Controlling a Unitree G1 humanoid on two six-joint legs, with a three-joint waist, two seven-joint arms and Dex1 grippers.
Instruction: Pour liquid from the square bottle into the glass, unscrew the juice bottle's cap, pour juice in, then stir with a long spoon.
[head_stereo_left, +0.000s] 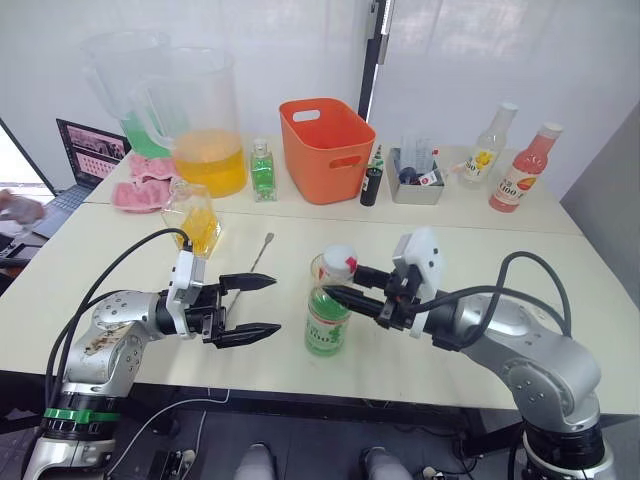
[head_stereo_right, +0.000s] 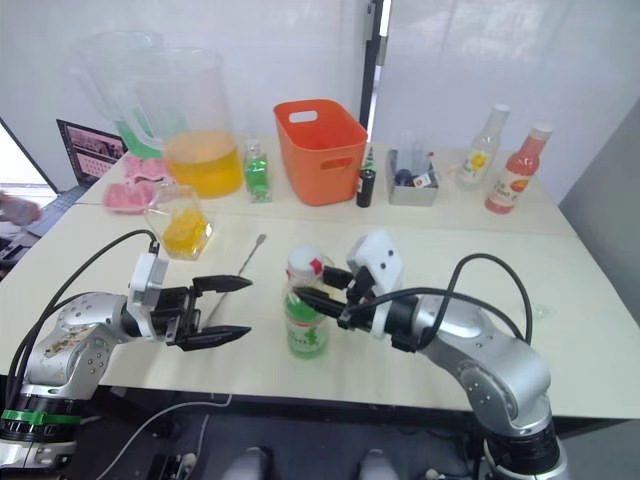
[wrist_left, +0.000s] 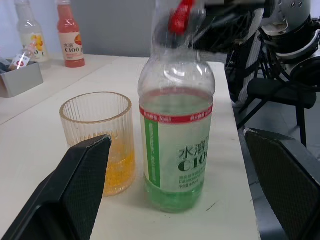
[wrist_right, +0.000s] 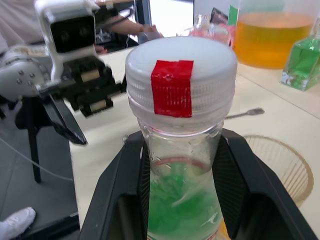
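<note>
We are seeing rounded silver metal arm shells, the left one wearing a green band near its base. Black cables are looping from each forearm to white boxy wrist camera housings. The left gripper (head_stereo_left: 252, 308) and right gripper (head_stereo_left: 338, 283) are showing pointed black two-finger ends.

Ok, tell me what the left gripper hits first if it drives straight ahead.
Most likely the juice bottle: it is held upright ahead of the open fingers of the left gripper. The glass sits just beside that line, though depth is uncertain.
</note>
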